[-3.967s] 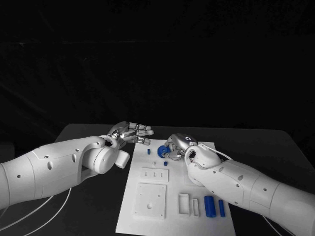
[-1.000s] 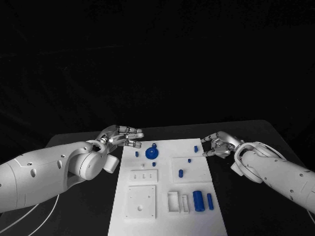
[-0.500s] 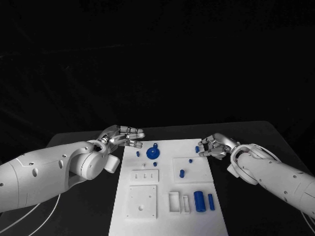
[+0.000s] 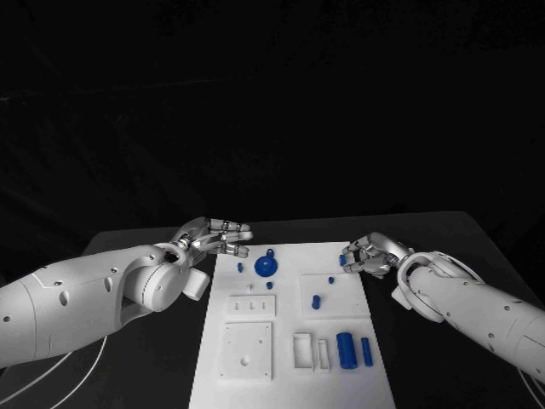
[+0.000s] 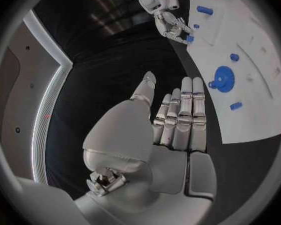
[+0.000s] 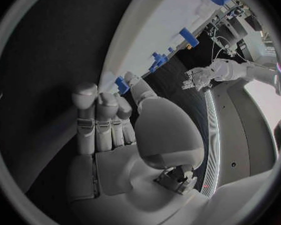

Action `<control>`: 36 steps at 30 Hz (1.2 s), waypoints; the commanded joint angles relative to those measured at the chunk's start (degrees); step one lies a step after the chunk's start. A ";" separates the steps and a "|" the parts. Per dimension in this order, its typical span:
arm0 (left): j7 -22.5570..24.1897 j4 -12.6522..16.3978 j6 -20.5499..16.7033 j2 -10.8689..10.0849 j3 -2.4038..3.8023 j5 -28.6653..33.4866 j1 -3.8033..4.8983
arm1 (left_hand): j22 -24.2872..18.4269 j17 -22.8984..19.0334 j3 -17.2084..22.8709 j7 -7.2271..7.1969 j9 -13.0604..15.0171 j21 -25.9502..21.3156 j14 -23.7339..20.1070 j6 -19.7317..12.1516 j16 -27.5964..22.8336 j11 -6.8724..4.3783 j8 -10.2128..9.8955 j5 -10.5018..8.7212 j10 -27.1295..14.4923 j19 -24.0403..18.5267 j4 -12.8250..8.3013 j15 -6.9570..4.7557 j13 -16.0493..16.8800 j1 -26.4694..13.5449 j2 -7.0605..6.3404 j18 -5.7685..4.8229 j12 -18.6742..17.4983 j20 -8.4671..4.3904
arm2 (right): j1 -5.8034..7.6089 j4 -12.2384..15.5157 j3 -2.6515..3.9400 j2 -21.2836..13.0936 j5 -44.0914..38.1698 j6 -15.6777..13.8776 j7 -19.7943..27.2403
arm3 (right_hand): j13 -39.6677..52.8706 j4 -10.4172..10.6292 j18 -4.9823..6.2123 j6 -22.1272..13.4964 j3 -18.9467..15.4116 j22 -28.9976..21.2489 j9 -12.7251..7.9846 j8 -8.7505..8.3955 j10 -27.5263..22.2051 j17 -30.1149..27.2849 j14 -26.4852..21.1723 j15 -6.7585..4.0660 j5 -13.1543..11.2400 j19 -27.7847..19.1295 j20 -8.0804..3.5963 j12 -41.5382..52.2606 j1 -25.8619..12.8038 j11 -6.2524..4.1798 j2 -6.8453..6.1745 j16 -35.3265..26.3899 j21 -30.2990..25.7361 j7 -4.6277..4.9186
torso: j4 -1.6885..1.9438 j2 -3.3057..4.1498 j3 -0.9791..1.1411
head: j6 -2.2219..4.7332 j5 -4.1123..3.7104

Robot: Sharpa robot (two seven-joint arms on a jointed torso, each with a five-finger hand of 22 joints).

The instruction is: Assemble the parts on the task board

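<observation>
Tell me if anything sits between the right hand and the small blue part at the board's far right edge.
Nothing visible does. The right hand is right at the small blue part on the board edge; its fingertips are beside or touching the part, and whether they hold it cannot be told.

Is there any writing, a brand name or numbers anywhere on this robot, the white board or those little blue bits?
None can be read.
The task board: plain white, no print visible.
The blue parts, such as the round blue part: no marks visible.
The left robot hand and the right robot hand: bare metal and white shell, no legible label.
</observation>
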 commanded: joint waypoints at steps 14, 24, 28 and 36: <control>0.36 0.20 0.75 0.17 0.09 -0.18 0.03 | -0.08 -0.02 0.17 -0.02 -0.04 -0.38 -0.43 -0.37 0.00 0.04 0.11 -0.07 -0.41 0.07 0.16 -0.01 0.06 -0.04 -0.26 -0.38 0.34 0.03 | -0.18 -0.67 -0.61 1.13 0.44 0.34 0.14 | 0.11 -0.03 0.83 0.43 0.50 4.70 0.09 0.00 0.01 0.16 0.32 -0.02 -0.46 2.84 0.01 0.37 -0.52 -0.28 0.25 0.19 0.29 -0.02 | 0.00 0.06 -0.03 | -0.10 0.19; 0.28 0.08 0.76 0.25 0.09 -0.19 0.03 | -0.10 -0.03 0.24 -0.05 -0.06 -0.41 -0.38 -0.58 0.05 0.01 0.10 -0.06 -0.47 0.13 0.19 -0.04 0.06 0.05 -0.31 -0.38 0.34 -0.01 | -0.20 -0.79 -0.69 1.16 0.38 0.27 0.00 | 0.26 -0.05 0.87 2.53 4.50 4.70 0.09 -0.02 -0.07 0.25 0.31 0.04 -4.59 2.82 0.05 0.56 -1.36 -0.14 1.63 0.16 0.35 -0.02 | -0.14 0.03 0.01 | -0.22 0.34; 0.25 0.05 0.78 0.25 0.09 -0.19 0.03 | -0.10 -0.03 0.24 -0.05 -0.06 -0.41 -0.38 -0.58 0.05 0.01 0.10 -0.06 -0.47 0.13 0.19 -0.04 0.06 0.05 -0.31 -0.38 0.34 -0.01 | -0.20 -0.83 -0.69 1.19 0.38 -0.05 -0.15 | 0.26 -0.13 0.97 4.54 6.77 4.69 0.11 0.03 -0.18 0.26 0.30 0.09 -5.87 2.80 0.12 0.62 -1.71 -0.09 1.64 0.16 0.34 -0.16 | -0.13 -0.01 0.06 | -0.22 0.40; 0.15 0.02 0.80 0.21 0.09 -0.19 0.03 | -0.10 -0.03 0.24 -0.05 -0.06 -0.41 -0.38 -0.58 0.05 0.01 0.10 -0.06 -0.47 0.13 0.19 -0.04 0.06 0.05 -0.31 -0.38 0.34 -0.01 | -0.20 -0.77 -0.70 1.27 0.40 -0.98 -0.38 | 0.24 0.46 0.91 5.84 8.53 4.63 0.12 0.00 -0.16 0.27 0.30 -0.12 -7.11 2.78 -0.08 0.62 -2.59 -0.32 1.03 0.08 0.15 -0.58 | -0.13 0.04 0.09 | -0.30 0.62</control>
